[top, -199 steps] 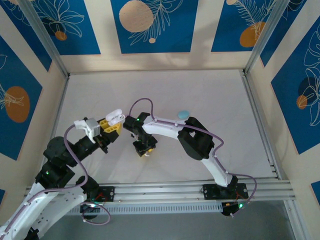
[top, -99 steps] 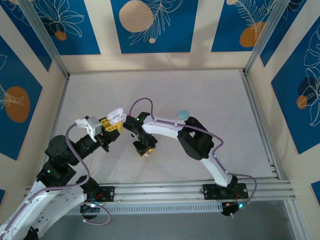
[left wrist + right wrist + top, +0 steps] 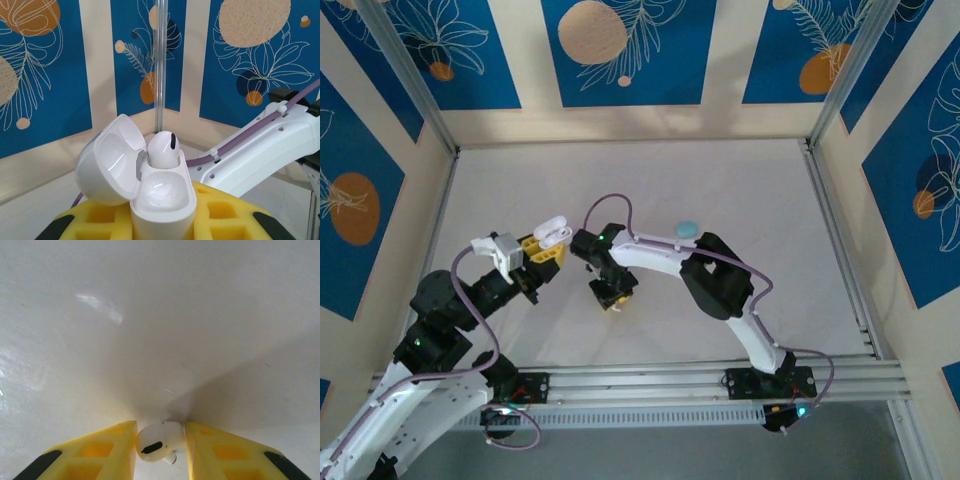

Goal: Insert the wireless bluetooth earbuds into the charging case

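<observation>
Two white earbuds showing: seated earbud (image 3: 163, 148) is sitting in the far socket of the case (image 3: 165, 195), lid (image 3: 111, 167) standing open, left gripper (image 3: 544, 250) clamping the case. Right gripper (image 3: 160, 446) is pinching the loose earbud (image 3: 154, 442) down at the table (image 3: 200, 315), bare surface lying all round.

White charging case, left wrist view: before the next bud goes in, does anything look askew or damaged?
Nothing stands out. The glossy white charging case sits upright in the left claw, lid open, one white earbud seated in it; no cracks visible.
</observation>
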You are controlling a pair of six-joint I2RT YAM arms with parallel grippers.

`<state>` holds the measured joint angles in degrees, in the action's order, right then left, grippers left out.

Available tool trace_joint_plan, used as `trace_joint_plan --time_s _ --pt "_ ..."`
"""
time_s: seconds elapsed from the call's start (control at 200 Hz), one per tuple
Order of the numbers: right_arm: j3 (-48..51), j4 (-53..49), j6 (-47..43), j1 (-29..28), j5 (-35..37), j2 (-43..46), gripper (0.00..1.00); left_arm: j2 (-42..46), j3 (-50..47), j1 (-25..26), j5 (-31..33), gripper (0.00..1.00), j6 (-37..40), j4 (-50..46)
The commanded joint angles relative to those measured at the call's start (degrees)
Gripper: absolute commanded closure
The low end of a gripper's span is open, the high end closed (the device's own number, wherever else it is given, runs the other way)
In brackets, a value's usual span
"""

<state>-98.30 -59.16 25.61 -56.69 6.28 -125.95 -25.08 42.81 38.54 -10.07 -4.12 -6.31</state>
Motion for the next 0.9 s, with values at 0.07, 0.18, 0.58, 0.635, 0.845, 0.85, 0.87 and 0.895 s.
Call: trace_joint_plan --time_s 0.07,0.18,0.58,0.635,0.845,0.85,0.87,0.895 --pt "4.2 3.0 3.6 2.8 0.8 9.7 0.69 -1.5 -0.4 0.2 -1.8 0.83 -1.1 3.9" --pt "7.0 4.5 5.4 4.4 0.3 14.7 0.69 -2.5 -0.9 0.3 -2.2 0.82 -1.4 5.3" --pt "14.9 9.5 12.9 11.0 0.6 38.7 0.69 -10.0 -5.7 0.2 -5.5 0.83 -3.2 16.7" --pt "16.1 11.1 14.2 12.0 0.9 42.9 0.69 -11.4 -6.9 0.2 -6.1 0.83 -3.4 20.3" --pt "18.9 18.9 18.3 13.1 1.8 56.1 0.69 -16.5 -12.5 0.2 -7.1 0.83 -3.3 34.3" --pt "18.9 19.1 18.3 13.1 1.8 56.3 0.69 -16.6 -12.6 0.3 -7.1 0.83 -3.3 34.6" --pt "18.8 19.7 18.5 13.0 1.5 57.0 0.69 -17.1 -13.0 0.3 -7.1 0.83 -3.2 35.6" --pt "18.4 20.1 18.7 12.9 1.5 57.5 0.69 -17.8 -13.4 0.4 -7.3 0.83 -3.1 36.8"
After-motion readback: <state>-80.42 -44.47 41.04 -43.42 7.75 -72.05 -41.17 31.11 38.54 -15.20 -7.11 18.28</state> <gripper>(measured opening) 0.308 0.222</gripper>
